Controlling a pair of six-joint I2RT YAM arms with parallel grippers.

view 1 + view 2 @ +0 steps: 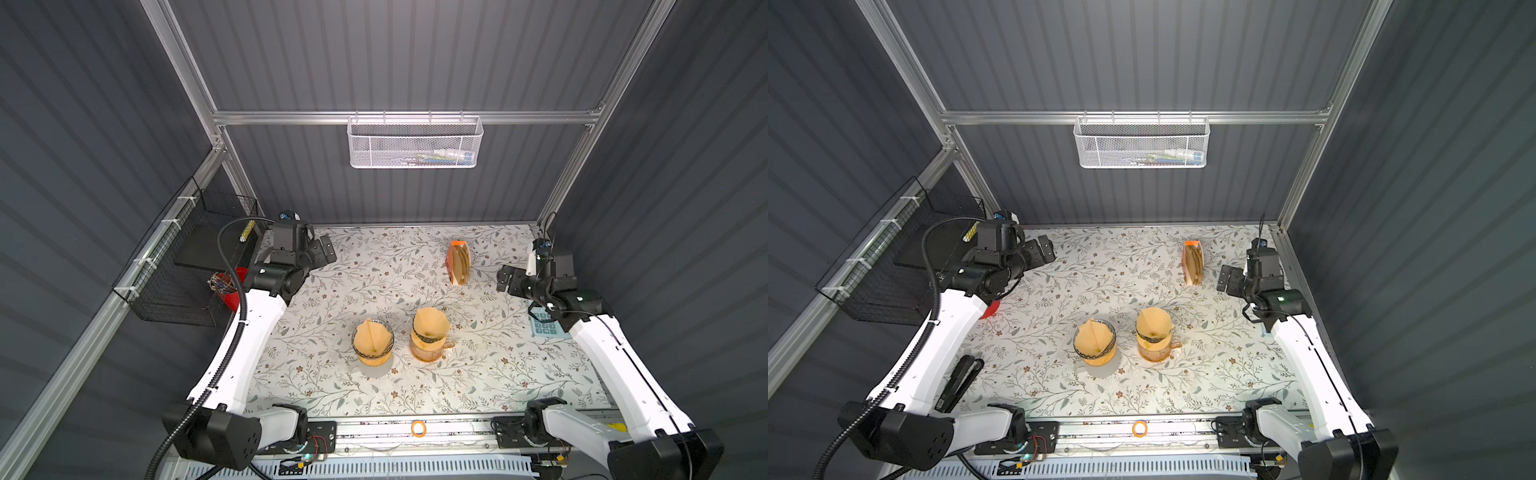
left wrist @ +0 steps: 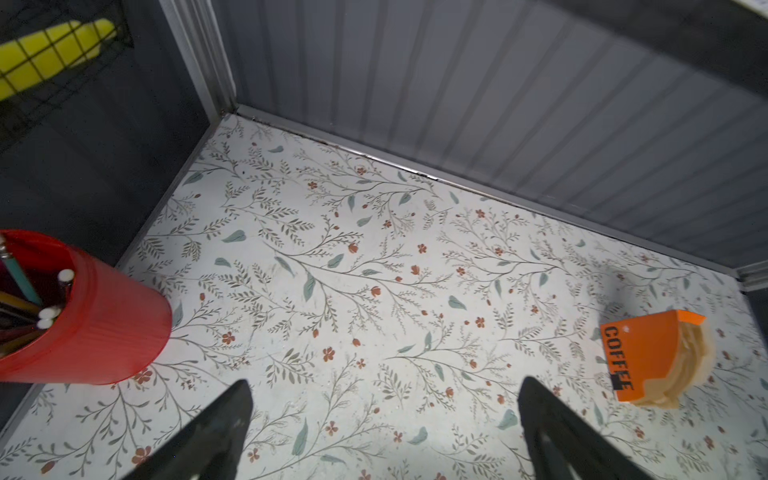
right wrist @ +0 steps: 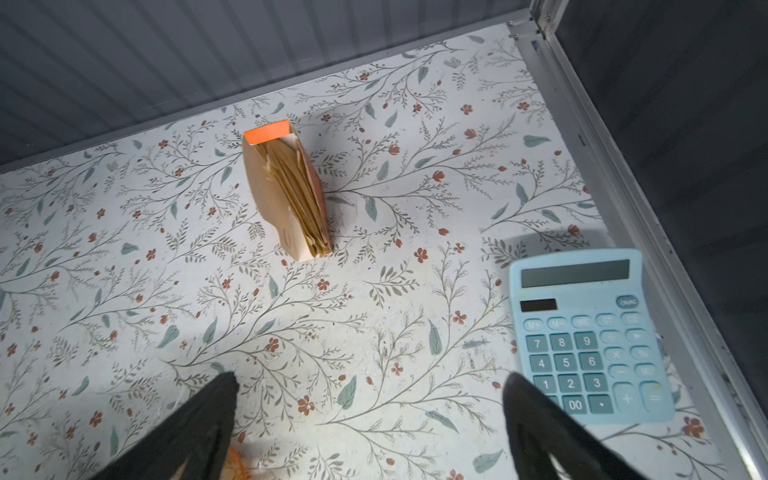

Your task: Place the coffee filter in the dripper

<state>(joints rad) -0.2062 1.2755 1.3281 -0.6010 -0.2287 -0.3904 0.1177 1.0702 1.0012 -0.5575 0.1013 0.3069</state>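
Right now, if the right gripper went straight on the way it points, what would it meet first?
Most likely the table right beside the filter box, ahead of the right gripper; one open jaw might clip the box. Depth is hard to judge.

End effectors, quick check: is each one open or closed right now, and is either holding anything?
Left end effector: open, holding nothing.
Right end effector: open, holding nothing.

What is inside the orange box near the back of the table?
The orange box is open on top and holds a stack of brown paper filters standing on edge. Their lower parts are hidden by its walls; their number cannot be told.
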